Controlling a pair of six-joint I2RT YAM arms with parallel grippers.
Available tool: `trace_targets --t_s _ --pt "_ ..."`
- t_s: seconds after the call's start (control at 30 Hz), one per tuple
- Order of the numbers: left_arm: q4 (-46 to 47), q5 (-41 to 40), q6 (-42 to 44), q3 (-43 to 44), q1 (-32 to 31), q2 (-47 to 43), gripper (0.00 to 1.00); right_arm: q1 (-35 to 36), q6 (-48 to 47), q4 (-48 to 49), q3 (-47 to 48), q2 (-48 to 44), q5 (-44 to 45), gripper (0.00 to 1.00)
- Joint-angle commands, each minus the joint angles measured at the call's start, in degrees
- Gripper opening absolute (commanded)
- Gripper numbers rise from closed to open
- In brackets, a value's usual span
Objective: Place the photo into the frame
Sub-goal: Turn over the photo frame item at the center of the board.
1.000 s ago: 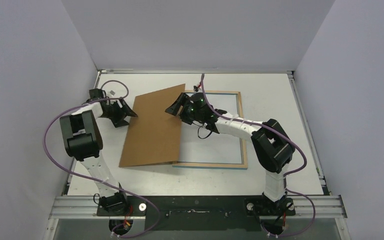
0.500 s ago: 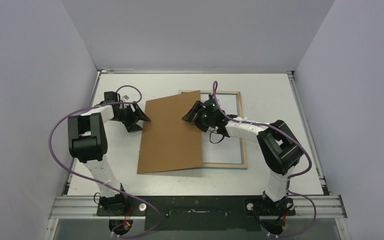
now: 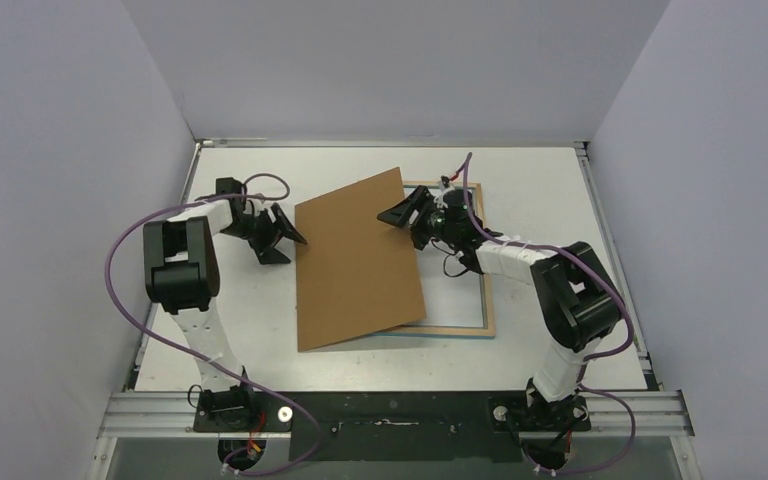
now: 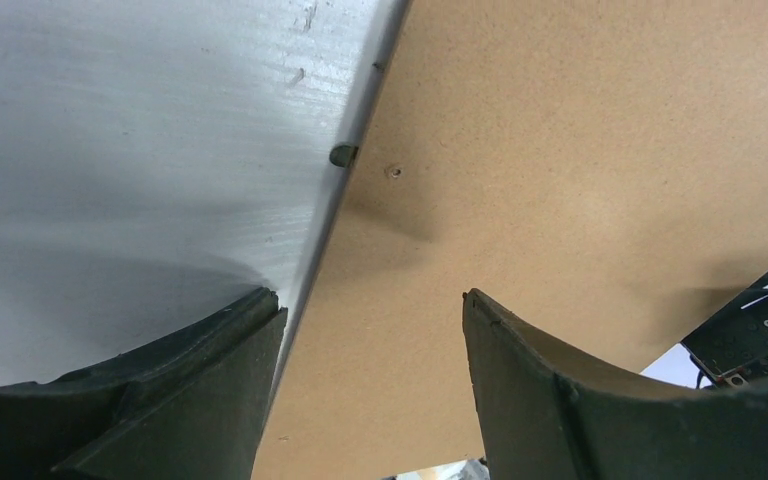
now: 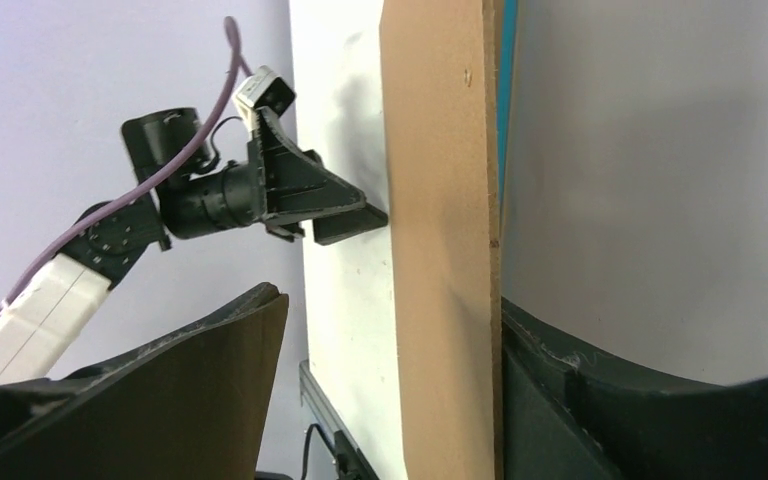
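Near rail: A dark metal rail [image 3: 400, 412] runs along the near edge. The left arm [image 3: 208, 348] and the right arm [image 3: 552, 367] are bolted to it.
Near strip: A bare white strip of the table [image 3: 410, 368] lies between the rail and the board.
Board: A plain brown board [image 3: 355, 265] sits in the middle, turned a bit. Its near left corner comes closest to the rail. It is tipped up, its right side raised.
Frame: The frame [image 3: 457, 329] lies on the table, right of the middle, wood side up with a thin blue line at its edge. The board covers its left part. Its near side and right side show.
Left gripper: The left gripper [image 3: 293, 250] is spread wide and holds nothing. Its tips touch the board's left edge.
Right gripper: The right gripper [image 3: 400, 222] is spread wide as well, at the board's far right corner. The board stands between its fingers, close against one finger [image 5: 600, 400], with a big gap on the other side.
Room at the sides: Bare table lies right of the frame, up to the right wall [image 3: 700, 200]. On the left, the left arm fills much of the gap.
Far strip: Bare table runs behind the board and frame to the far wall [image 3: 390, 70].
Surface: White and smooth.
Room: Pale grey-purple walls stand left, right and far. Purple cables [image 3: 110, 262] loop from both arms.
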Motion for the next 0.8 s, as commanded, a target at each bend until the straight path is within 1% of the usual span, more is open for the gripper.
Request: trace_targets --t_s 0.0,0.03,0.1,0.2,0.3,0.4,0.47,0.57,0.67,0.7,0.73,0.77 --pt "-2.30 -6.63 3.33 1.92 -0.22 5.75 0.66 -2.46 0.84 8.20 -0.45 -2.15 -6.95 0.66" --pt "-2.50 -6.92 3.70 2.94 -0.09 6.10 0.66 -2.88 0.68 8.24 -0.24 -2.03 -7.99 0.64" --pt "-3.22 -7.00 4.90 4.82 -0.12 6.59 0.66 -3.52 0.50 8.08 0.51 -1.37 -10.42 0.57" --pt "-4.45 -7.59 6.85 7.69 -0.15 6.95 0.66 -3.98 -1.24 5.42 1.96 -1.30 -12.43 0.39" --pt "-4.73 -8.46 7.67 9.84 -0.20 6.68 0.66 -4.43 -6.33 -2.26 3.51 -2.30 -11.75 0.20" --pt "-4.01 -9.69 7.93 11.37 -0.53 4.39 0.66 -4.61 -11.30 -10.20 6.06 -3.10 -9.74 0.07" --pt "-3.62 -11.24 9.30 12.44 -1.03 2.03 0.66 -4.53 -12.85 -13.82 8.06 -3.63 -8.11 0.01" --pt "-2.50 -13.70 11.78 13.07 -2.06 -2.67 0.68 -4.61 -12.28 -18.20 11.26 -4.51 -4.85 0.00" --pt "1.02 -14.55 14.73 11.32 -3.91 -9.00 0.71 -4.60 -8.38 -20.24 14.33 -5.07 -2.66 0.00" --pt "2.47 -14.76 15.96 10.66 -4.72 -11.31 0.73 -4.54 -7.13 -21.87 15.73 -5.12 -1.57 0.00" --pt "3.89 -15.04 17.06 9.87 -5.26 -13.54 0.74 -4.55 -6.41 -25.74 17.55 -4.94 -0.43 0.00" --pt "6.22 -15.00 18.24 9.17 -7.28 -15.93 0.76 -4.52 -5.71 -27.80 19.34 -4.76 0.22 0.00"
